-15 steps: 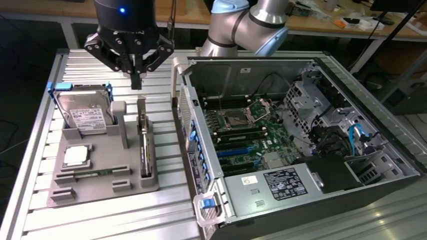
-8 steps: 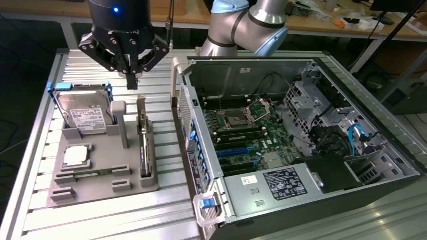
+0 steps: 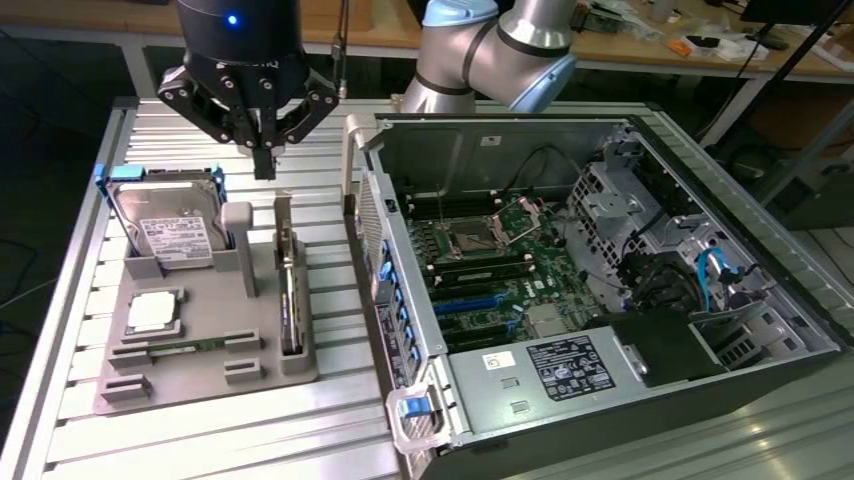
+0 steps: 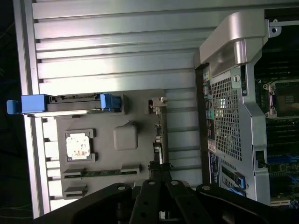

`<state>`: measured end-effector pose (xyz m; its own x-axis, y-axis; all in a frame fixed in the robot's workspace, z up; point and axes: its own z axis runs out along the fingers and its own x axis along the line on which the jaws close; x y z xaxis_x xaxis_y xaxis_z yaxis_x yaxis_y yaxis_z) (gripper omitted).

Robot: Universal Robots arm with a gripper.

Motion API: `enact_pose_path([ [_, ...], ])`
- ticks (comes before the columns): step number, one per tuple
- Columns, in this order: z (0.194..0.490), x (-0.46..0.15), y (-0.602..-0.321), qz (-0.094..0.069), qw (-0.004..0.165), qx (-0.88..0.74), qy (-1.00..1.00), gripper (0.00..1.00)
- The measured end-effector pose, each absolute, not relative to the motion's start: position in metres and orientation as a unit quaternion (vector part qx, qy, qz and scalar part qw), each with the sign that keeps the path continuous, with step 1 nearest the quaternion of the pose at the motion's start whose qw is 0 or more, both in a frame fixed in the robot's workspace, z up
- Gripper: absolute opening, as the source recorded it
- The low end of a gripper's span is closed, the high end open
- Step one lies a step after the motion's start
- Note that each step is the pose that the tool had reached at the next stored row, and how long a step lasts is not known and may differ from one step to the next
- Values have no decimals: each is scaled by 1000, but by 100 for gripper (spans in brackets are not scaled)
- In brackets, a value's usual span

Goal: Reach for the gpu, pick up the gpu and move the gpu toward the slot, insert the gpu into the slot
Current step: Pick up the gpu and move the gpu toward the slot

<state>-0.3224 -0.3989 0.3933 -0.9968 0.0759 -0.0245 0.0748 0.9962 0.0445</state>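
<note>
The gpu (image 3: 286, 292) stands on its edge in a groove of the grey holder tray (image 3: 200, 385), a thin dark card with its silver end (image 4: 156, 103) toward the table's far side. In the wrist view the gpu (image 4: 159, 135) appears edge-on as a narrow strip. My gripper (image 3: 264, 168) hangs above the far end of the card, well clear of it, its fingers (image 4: 159, 169) pressed together and holding nothing. Blue slots (image 3: 467, 300) lie on the motherboard inside the open computer case (image 3: 400, 300), to the exterior view's right of the tray.
On the tray, a silver hard drive (image 3: 167, 228) with blue brackets stands left of the gpu, with a processor chip (image 3: 154, 310) and a green memory stick (image 3: 187, 347) nearer the front. The case wall (image 4: 224, 116) rises close beside the gpu. A power supply (image 3: 561, 365) fills the case's near end.
</note>
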Motion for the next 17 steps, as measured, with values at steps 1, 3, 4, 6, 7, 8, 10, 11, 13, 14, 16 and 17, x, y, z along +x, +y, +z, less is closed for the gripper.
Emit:
enact_pose_path([
  [1, 393, -322, -399, 22, 13, 38, 999, 11],
  [3, 393, -322, -399, 22, 13, 38, 999, 11],
  [4, 393, -322, -399, 22, 13, 38, 999, 17],
  [6, 393, -322, -399, 22, 13, 38, 999, 36],
  [7, 393, -323, -399, 22, 13, 38, 999, 42],
  [8, 393, -322, -400, 22, 13, 36, 999, 42],
  [10, 392, -322, -400, 21, 13, 30, 999, 48],
  [11, 391, -322, -400, 21, 13, 27, 999, 48],
  [13, 389, -322, -400, 17, 12, 19, 1000, 48],
  [14, 388, -322, -400, 16, 12, 16, 1000, 48],
  [16, 386, -322, -401, 13, 12, 12, 1000, 48],
  [17, 386, -322, -403, 13, 12, 11, 1000, 48],
])
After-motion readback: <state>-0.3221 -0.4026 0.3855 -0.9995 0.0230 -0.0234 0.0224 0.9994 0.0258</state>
